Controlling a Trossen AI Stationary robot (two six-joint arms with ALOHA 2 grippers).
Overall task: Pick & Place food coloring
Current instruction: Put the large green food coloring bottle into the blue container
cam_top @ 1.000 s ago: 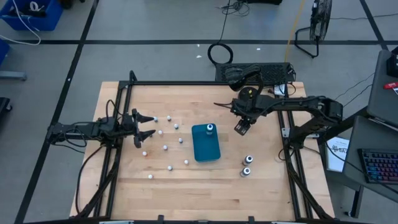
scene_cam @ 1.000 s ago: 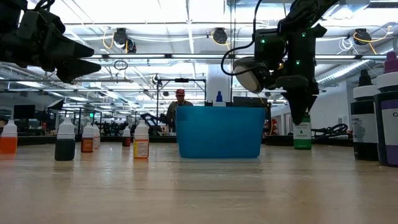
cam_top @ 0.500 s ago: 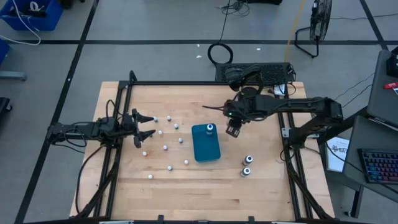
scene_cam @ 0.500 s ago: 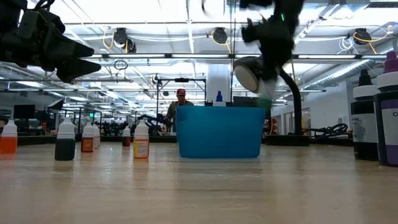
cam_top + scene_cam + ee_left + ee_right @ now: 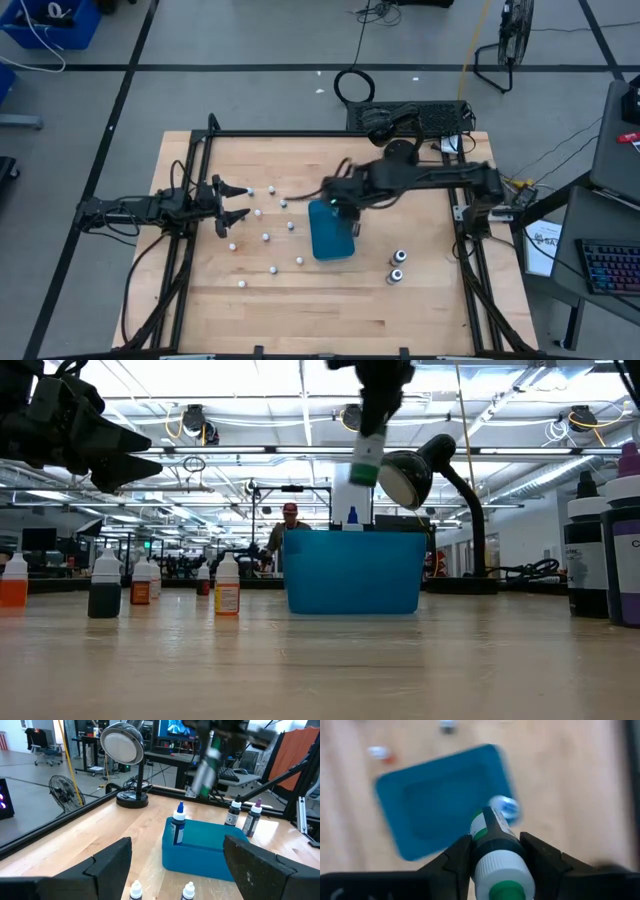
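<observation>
Right wrist view | right gripper (image 5: pixel 497 855) clamped on a green-labelled food coloring bottle (image 5: pixel 495 851), held above the teal box (image 5: pixel 440 800) | blue-capped bottle (image 5: pixel 178 824) upright inside | left gripper (image 5: pixel 236 203) wide open, empty, near small bottles (image 5: pixel 265 237)

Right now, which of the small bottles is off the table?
The green bottle clamped in the right gripper, held above the teal box; every other bottle stands on the table or in the box.

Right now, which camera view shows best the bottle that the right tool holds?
The right wrist view: the green-and-white bottle fills it, clamped in the right tool above the teal box. Low and left wrist views show it blurred in the air; the high view hides it under the arm.
</observation>
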